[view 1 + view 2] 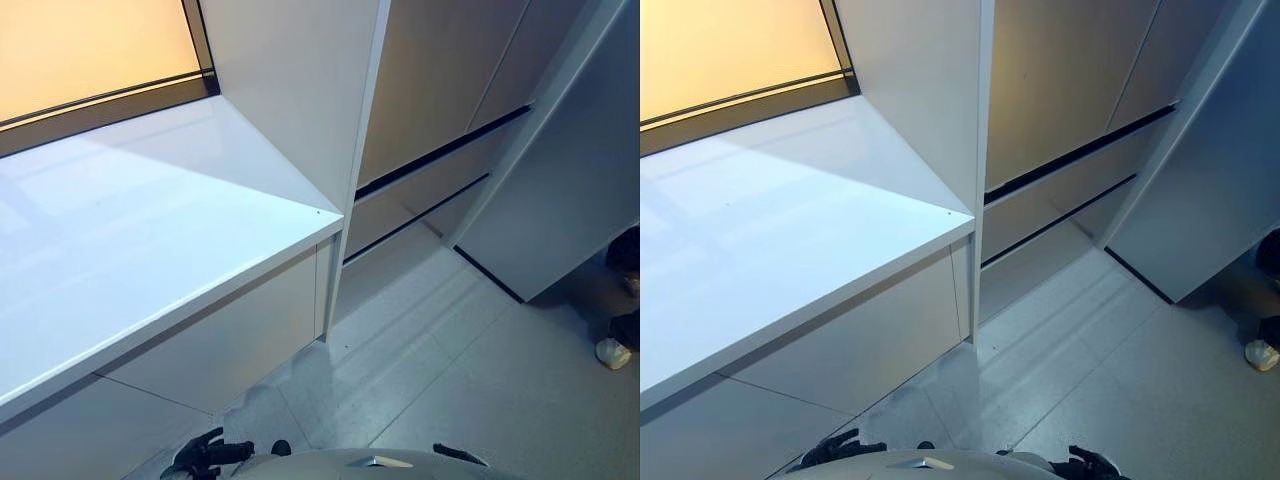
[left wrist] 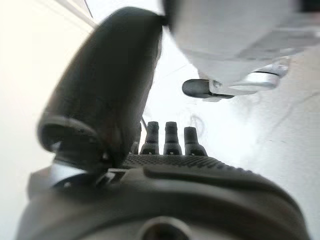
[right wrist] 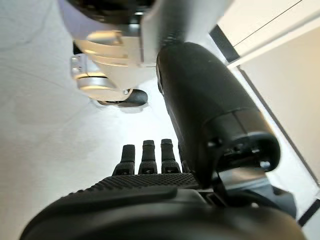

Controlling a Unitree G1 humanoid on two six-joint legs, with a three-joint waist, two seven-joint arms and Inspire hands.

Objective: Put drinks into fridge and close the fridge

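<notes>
No drink shows in any view. A tall grey door panel (image 1: pixel 570 180) stands out at an angle at the right, in front of beige cabinet fronts (image 1: pixel 440 80) split by dark horizontal gaps. My left hand (image 1: pixel 205 455) hangs low at the bottom edge, beside the counter base. In the left wrist view the left hand (image 2: pixel 165 175) has straight fingers (image 2: pixel 171 137) and holds nothing. My right hand (image 1: pixel 1090 465) hangs low at the bottom right. The right wrist view shows the right hand (image 3: pixel 150 185) with straight fingers (image 3: pixel 148 155), also empty, above the floor.
A glossy white counter (image 1: pixel 150 230) fills the left, with white cabinet fronts (image 1: pixel 230 340) beneath it. A white upright panel (image 1: pixel 300 90) ends the counter. Pale tiled floor (image 1: pixel 470 380) lies ahead. A person's shoe (image 1: pixel 613 352) shows at the right edge.
</notes>
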